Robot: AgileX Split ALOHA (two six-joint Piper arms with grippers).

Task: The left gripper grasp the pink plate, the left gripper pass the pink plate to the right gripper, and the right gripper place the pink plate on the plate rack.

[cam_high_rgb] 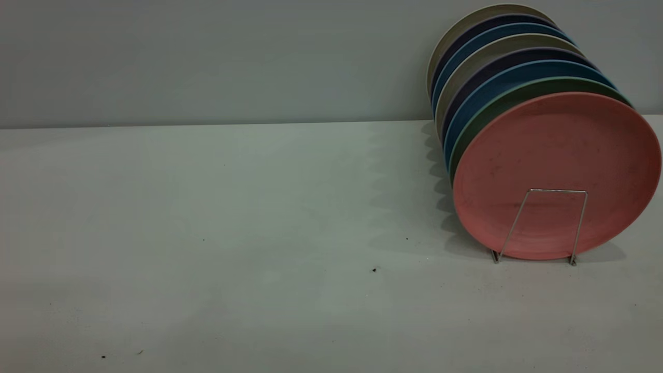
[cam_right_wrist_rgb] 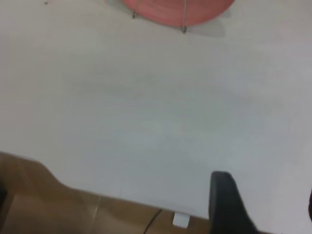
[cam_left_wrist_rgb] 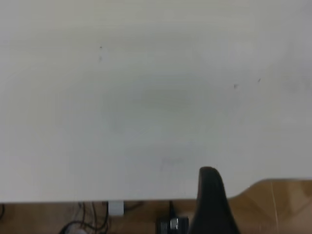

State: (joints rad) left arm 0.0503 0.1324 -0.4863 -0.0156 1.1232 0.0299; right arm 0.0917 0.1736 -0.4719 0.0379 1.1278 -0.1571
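Seeing the pink plate (cam_high_rgb: 557, 173) racked in the plate rack (cam_high_rgb: 557, 191) at the desk's (cam_high_rgb: 233, 233) far right, I judge nothing remains; both tools are open.

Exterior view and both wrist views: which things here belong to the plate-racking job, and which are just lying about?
Job:
- round salmon-pink plastic plate, standing at the front of the rack
- thin silver wire plate rack
- left end effector, over the near table edge
- right end effector, back from the rack

Lying about:
- blue, green and beige plates racked behind
- white table
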